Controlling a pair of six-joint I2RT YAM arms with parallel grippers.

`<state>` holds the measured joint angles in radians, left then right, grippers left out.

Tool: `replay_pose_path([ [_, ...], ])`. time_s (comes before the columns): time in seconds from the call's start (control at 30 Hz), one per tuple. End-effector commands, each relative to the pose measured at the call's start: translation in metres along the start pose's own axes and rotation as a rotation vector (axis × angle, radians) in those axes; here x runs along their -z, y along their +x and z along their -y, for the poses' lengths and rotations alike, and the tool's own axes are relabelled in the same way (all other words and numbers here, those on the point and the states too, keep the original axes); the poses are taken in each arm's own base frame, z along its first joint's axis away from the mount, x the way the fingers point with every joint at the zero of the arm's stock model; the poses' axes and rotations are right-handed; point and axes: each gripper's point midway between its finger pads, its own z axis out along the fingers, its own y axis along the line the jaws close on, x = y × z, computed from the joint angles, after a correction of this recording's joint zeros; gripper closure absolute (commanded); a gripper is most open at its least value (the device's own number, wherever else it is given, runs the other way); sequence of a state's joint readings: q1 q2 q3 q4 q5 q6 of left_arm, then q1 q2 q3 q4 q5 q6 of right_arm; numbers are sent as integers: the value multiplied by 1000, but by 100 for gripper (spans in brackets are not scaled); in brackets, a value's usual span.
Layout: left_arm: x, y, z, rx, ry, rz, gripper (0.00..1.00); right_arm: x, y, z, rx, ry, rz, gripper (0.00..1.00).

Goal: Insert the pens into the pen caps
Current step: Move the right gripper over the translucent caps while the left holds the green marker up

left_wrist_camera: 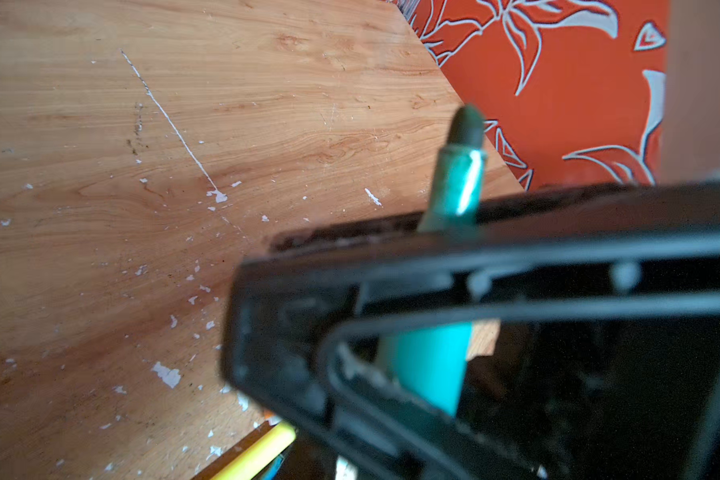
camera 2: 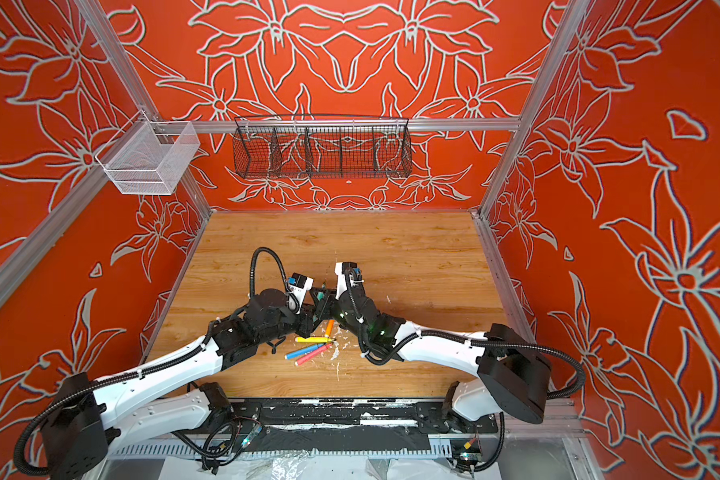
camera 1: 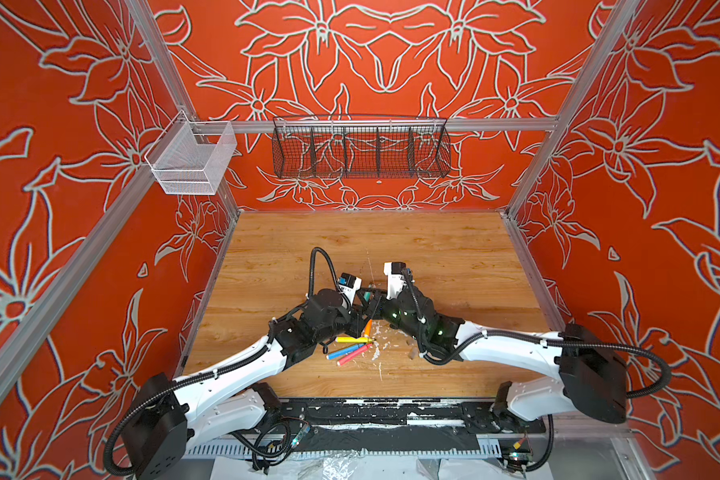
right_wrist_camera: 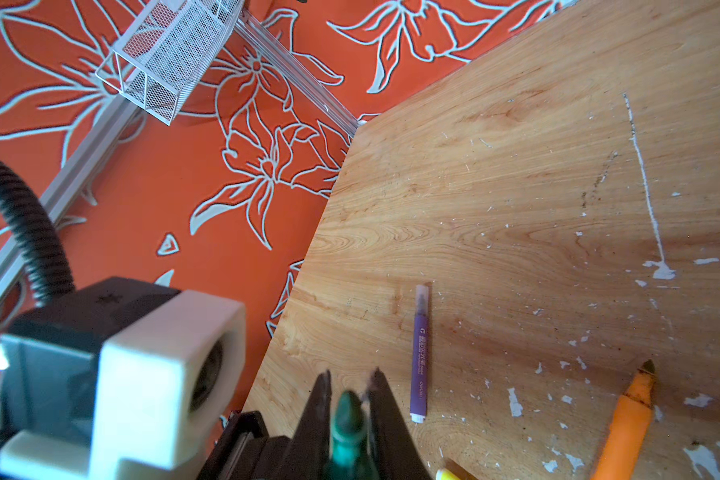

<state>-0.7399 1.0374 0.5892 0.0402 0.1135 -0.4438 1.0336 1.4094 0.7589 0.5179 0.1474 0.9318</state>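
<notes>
My two grippers meet above the middle of the wooden table (camera 1: 433, 249). My right gripper (right_wrist_camera: 352, 374) is shut on a green pen (right_wrist_camera: 347, 419) (left_wrist_camera: 458, 183) (camera 1: 368, 296), whose dark tip pokes out past the fingers. My left gripper (camera 1: 356, 308) is pressed close against it, its jaws hidden. A purple pen (right_wrist_camera: 420, 357) with a translucent pen cap (right_wrist_camera: 421, 296) on its end lies flat beside them. Below the grippers lie orange (camera 1: 367, 328), yellow (camera 1: 352, 340), blue (camera 1: 344, 351) and pink (camera 1: 354, 355) pens. No loose pen caps are in view.
White flecks of debris (camera 1: 377, 337) are scattered around the pens. A white mesh basket (camera 1: 192, 160) hangs on the left side rail and a black wire basket (camera 1: 360, 151) on the back rail, well above the table. Patterned red walls close in both sides.
</notes>
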Motion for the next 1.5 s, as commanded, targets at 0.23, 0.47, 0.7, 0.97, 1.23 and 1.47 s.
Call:
replay_pose_path([
  [0.23,7,-14,-3,2,-11,96,100,20,3,2,-30,3,32,63],
  [0.47,5,-14,-19,33,-87,97,100,78,-22,61,-10,307,126,37],
  [0.7,-12,-9,-27,30,-141,35,100,136,-36,89,170,556,54,34],
  [0.97,-22,-6,-31,5,-168,-7,100,175,-8,142,256,767,-106,41],
  [1.23,-22,-7,-31,-8,-170,-11,100,180,30,176,266,849,-246,51],
  [1.47,-22,-7,-29,-7,-162,-11,100,189,51,199,280,910,-337,60],
])
